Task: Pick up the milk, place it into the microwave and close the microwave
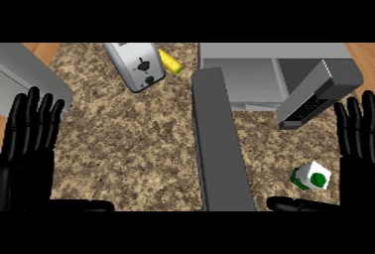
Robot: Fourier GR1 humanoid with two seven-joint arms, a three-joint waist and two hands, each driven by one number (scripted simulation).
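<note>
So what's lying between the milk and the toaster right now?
In the head view, the open microwave door crosses the granite counter between the milk and the toaster.

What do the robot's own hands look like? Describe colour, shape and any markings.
Both the left hand and the right hand are plain black all over, with long, slim, jointed fingers and a thick thumb. No markings, cables or sleeves show on them. The forearms are not visible here.
</note>
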